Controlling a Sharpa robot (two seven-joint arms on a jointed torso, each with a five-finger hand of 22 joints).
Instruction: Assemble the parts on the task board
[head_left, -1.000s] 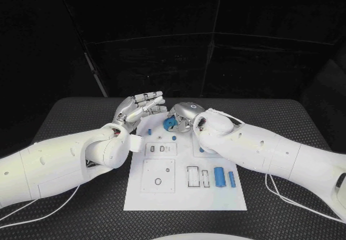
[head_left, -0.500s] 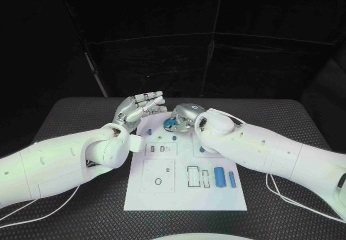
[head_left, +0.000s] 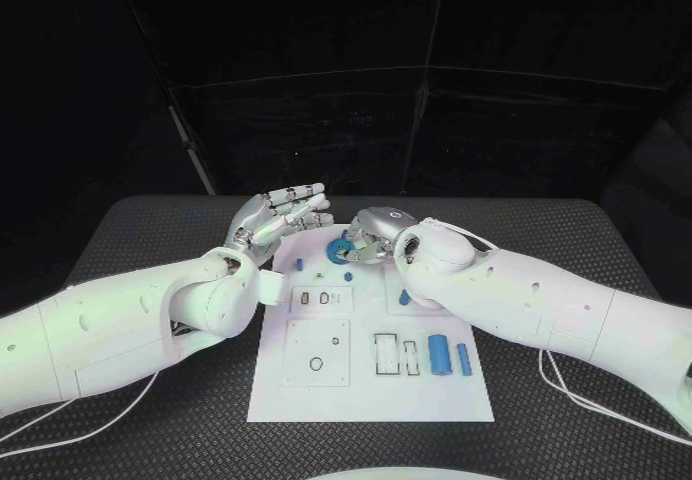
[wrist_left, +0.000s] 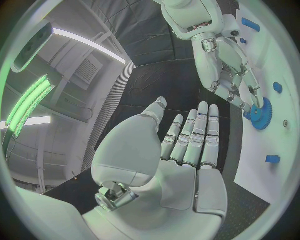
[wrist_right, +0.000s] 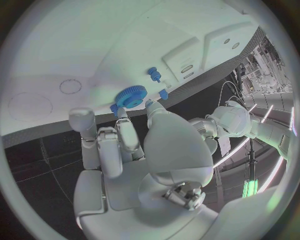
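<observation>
R hand (head_left: 369, 240) pinches blue gear (head_left: 340, 251) at far end of task board (head_left: 368, 400); gear now lower than 1 s ago, near seating. L hand (head_left: 283, 215) spread, empty, beside board.

We find no readable text, labels, brands or numbers on the task board (head_left: 368, 395), parts or arms.

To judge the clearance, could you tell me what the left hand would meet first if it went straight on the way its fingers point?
Probably the right hand, whose fingers touch the blue gear just ahead; depth is unclear.
</observation>
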